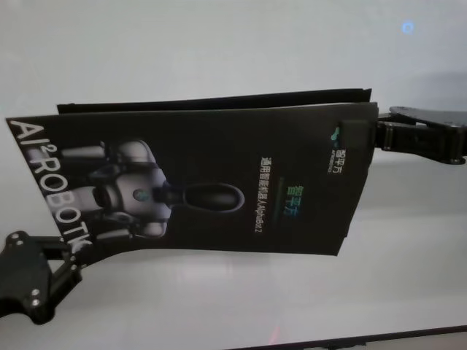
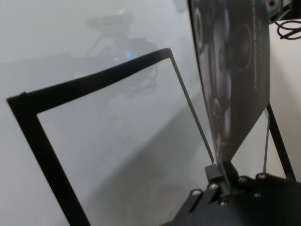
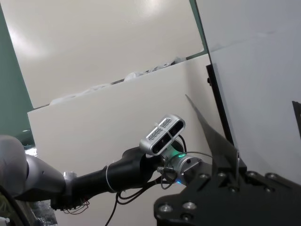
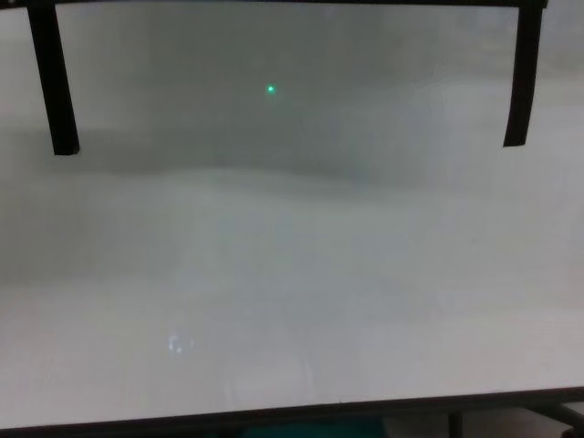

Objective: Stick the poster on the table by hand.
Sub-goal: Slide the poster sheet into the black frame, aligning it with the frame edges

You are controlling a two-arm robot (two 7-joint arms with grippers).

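Lower left of the head view, the left pincer (image 1: 73,251) grips the near corner of the poster (image 1: 211,182), its blocky black jointed links nearest the lens. The left wrist view shows that pincer (image 2: 225,181) clenched on the sheet's thin edge. The poster, a thin glossy black sheet bearing white lettering and a grey-white robot figure, hangs bowed across mid-frame above the desk (image 1: 219,292), a wide matte white surface. At the right edge, the right pincer (image 1: 371,135) holds the opposite end, pinching the corner. Narrow black tape strips (image 2: 84,87) outline a rectangle on the desk. By my reading, the sheet should be lowered level, kept taut between both pincers, squared to the tape outline, then pressed flat without creasing.
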